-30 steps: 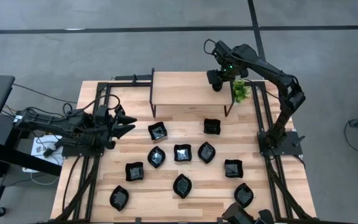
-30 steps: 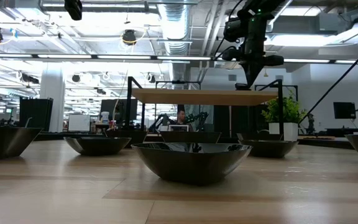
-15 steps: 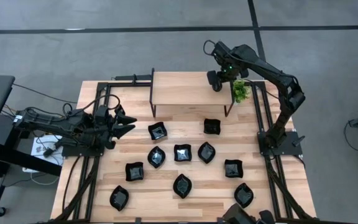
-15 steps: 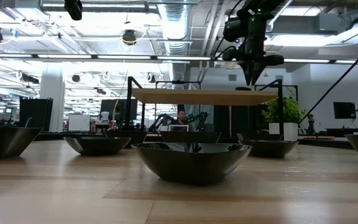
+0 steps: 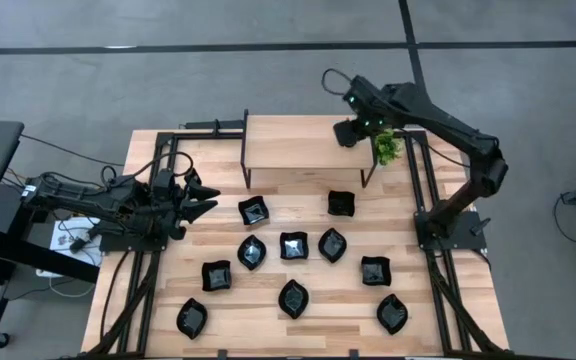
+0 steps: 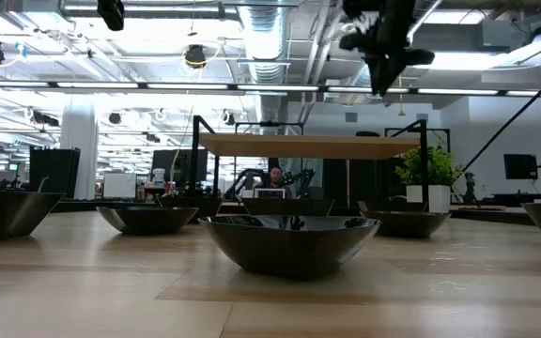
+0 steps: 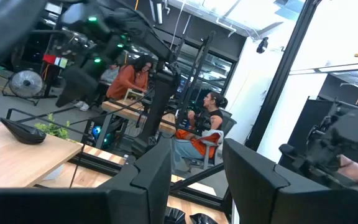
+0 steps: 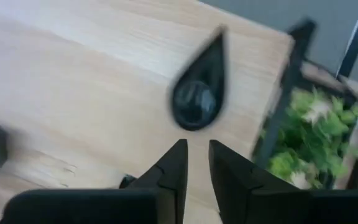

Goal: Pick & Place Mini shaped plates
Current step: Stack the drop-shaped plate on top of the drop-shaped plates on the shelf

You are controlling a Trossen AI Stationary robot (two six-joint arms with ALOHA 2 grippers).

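From overhead, my right gripper (image 5: pixel 348 133) hides the teardrop plate (image 8: pixel 197 93) on the raised shelf (image 5: pixel 288 145); the left wrist view shows it, and so does the right, blurred. It lies flat near the shelf's corner beside the green plant (image 8: pixel 306 140), apart from the narrowly parted, empty fingers, its rounded end toward them, its point directly away. My left gripper (image 5: pixel 208 199) waits spread at the table's left.

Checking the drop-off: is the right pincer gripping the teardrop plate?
No: the teardrop plate lies on the shelf, apart from the right pincer.
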